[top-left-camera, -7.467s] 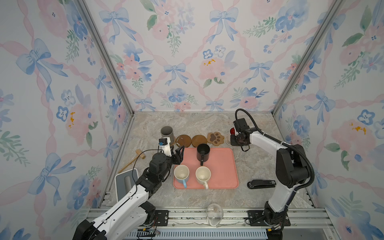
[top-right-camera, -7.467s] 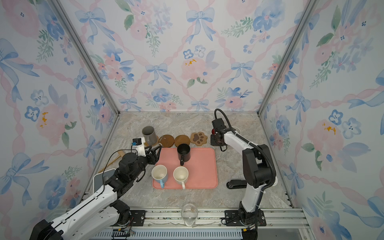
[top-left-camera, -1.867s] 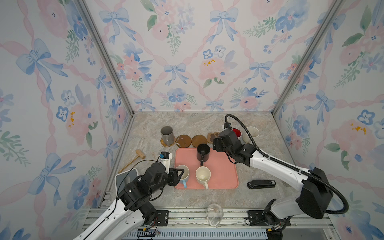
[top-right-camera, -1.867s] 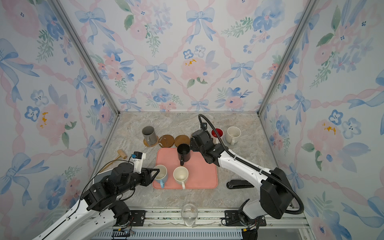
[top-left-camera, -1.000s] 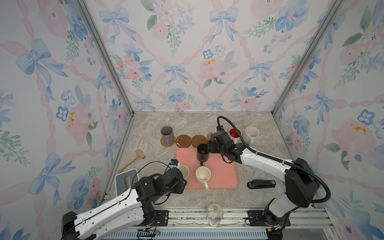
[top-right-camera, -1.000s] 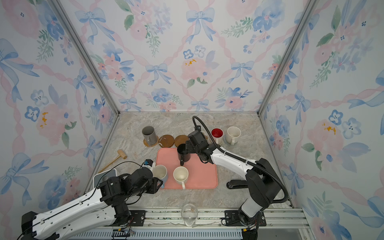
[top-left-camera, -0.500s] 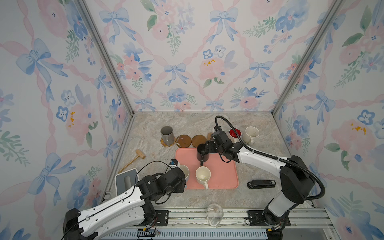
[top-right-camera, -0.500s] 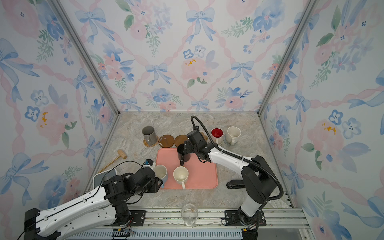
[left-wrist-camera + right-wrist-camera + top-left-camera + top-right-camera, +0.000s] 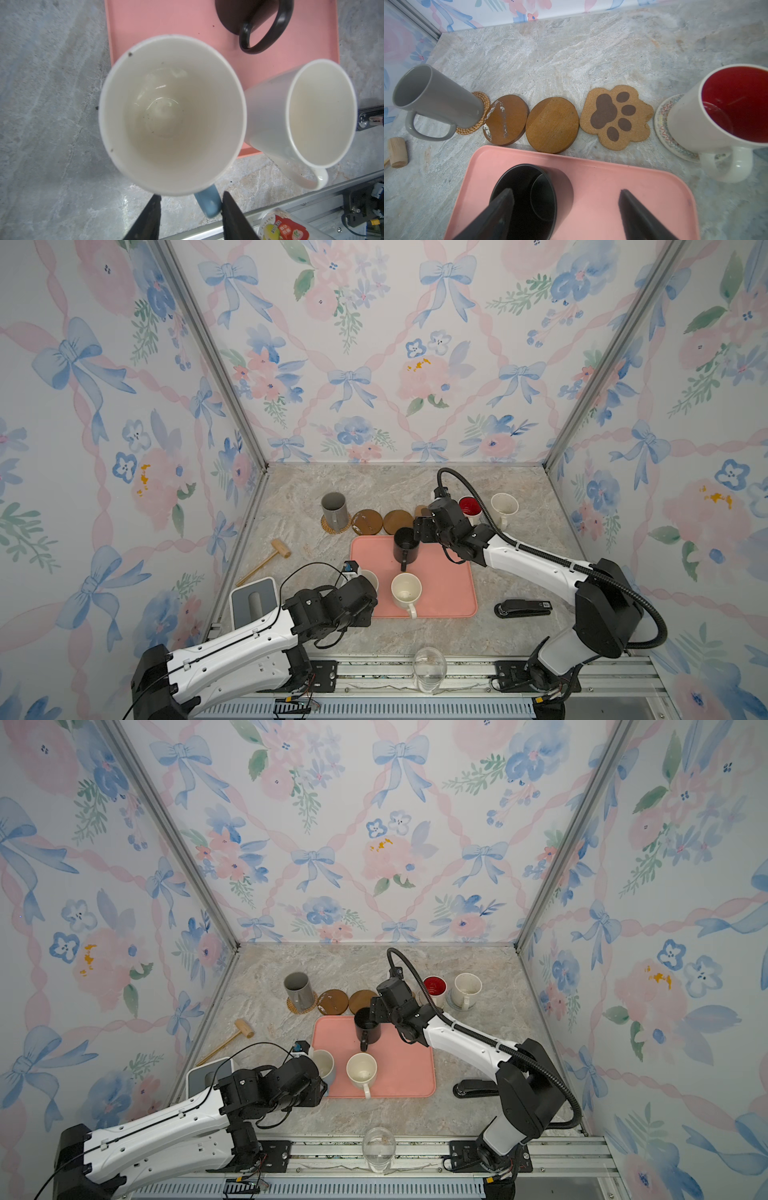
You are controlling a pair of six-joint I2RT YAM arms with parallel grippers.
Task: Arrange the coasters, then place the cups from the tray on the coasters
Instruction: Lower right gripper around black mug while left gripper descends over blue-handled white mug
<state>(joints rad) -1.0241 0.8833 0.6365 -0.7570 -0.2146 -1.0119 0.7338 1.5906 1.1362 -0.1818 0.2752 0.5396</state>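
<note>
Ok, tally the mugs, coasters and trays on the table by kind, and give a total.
Mugs: 6 (grey, black, blue, near cream, red-inside, far cream)
Coasters: 6 (rattan, scuffed brown, plain brown, paw, white, grey-blue)
Tray: 1
Total: 13

The marble-patterned tabletop [image 9: 374,489] carries a pink tray [image 9: 449,593] at the centre of a top view, a row of coasters [image 9: 398,521] just above it, a wooden mallet [image 9: 279,549] at left, and a black stapler [image 9: 522,608] at lower right.
</note>
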